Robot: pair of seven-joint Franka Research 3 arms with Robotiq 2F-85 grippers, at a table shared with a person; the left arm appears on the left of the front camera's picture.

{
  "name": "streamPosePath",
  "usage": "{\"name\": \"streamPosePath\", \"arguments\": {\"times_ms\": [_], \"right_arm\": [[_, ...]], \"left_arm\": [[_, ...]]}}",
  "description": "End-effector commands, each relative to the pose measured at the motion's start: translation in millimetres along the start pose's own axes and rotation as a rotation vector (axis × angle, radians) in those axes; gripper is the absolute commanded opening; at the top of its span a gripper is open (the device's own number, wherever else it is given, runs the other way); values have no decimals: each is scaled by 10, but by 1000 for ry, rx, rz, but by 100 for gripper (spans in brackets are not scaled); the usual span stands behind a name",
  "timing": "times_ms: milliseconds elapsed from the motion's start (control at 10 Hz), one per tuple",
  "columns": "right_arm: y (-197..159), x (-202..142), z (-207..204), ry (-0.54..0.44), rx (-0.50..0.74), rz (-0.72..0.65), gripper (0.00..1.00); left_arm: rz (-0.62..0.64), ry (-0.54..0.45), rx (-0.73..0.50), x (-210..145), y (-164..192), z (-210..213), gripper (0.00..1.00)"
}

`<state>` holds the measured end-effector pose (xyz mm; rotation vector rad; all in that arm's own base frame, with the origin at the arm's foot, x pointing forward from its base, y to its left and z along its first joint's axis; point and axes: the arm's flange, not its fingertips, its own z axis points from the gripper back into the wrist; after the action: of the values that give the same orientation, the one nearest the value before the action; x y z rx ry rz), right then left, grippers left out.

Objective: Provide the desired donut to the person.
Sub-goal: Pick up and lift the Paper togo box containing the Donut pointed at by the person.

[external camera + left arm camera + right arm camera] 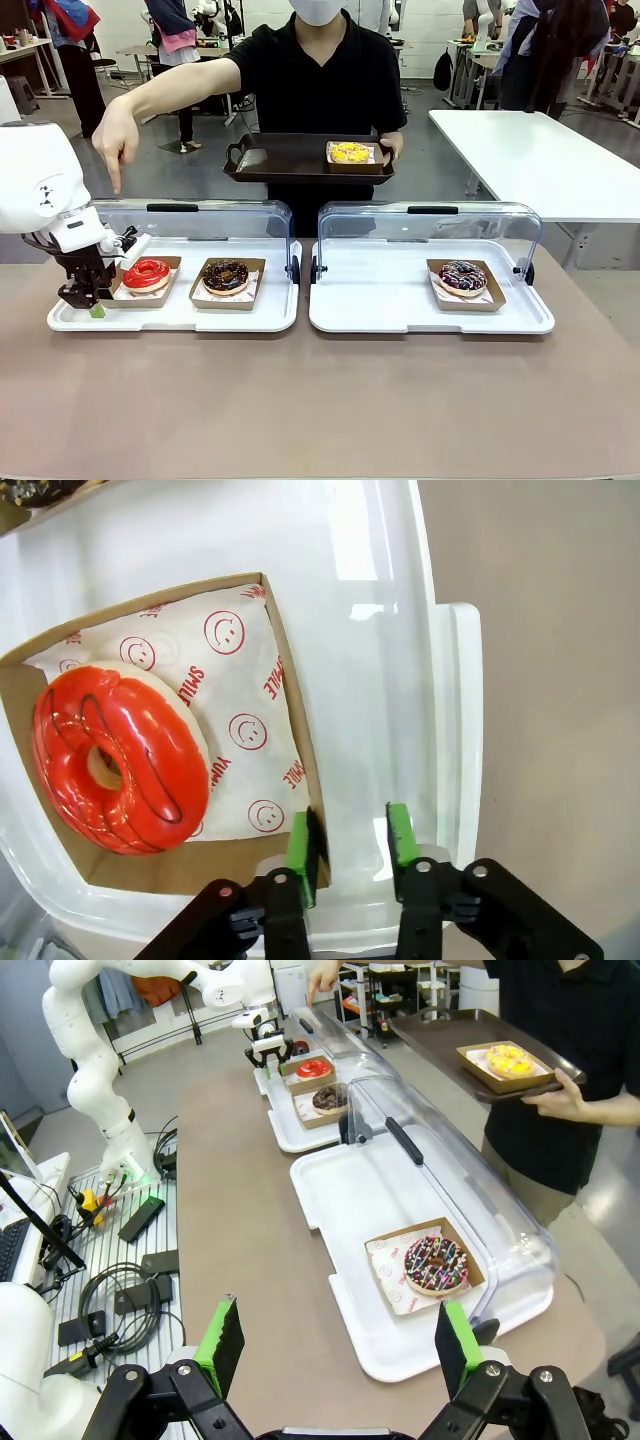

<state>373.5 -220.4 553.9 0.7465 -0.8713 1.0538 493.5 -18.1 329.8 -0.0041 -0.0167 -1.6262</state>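
A red glazed donut (147, 272) (120, 770) lies on smiley-print paper in a brown cardboard tray (285, 680) at the left end of the left white tray (200, 315). My left gripper (93, 300) (350, 845) straddles the cardboard tray's side wall at its near corner. Its jaws are closing on that wall. The person (320, 80) points a hand (115, 145) down above the red donut and holds a black tray (280, 160) carrying a yellow donut (350, 152). My right gripper (335, 1350) hangs open above the table's end.
A chocolate donut (226, 275) sits beside the red one. A sprinkled dark donut (462, 275) (435, 1263) rests in the right white tray (400, 310). Clear lids (200, 220) stand raised behind both trays. Bare brown table lies in front.
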Motion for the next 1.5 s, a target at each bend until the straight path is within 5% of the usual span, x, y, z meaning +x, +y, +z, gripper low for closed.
{"name": "streamPosePath", "arguments": {"times_ms": [0, 700, 1200, 1400], "right_arm": [[-8, -14, -19, -9, -4, 5, 100], [-8, -14, -19, -9, -4, 5, 100], [-8, -14, -19, -9, -4, 5, 100], [-8, -14, -19, -9, -4, 5, 100]], "left_arm": [[16, -21, 2, 3, 6, -38, 2], [-40, -31, 11, -8, -129, 217, 0], [-84, 3, -127, -34, -1195, 2008, 0], [-66, 15, 21, -32, -1464, 2546, 0]]}}
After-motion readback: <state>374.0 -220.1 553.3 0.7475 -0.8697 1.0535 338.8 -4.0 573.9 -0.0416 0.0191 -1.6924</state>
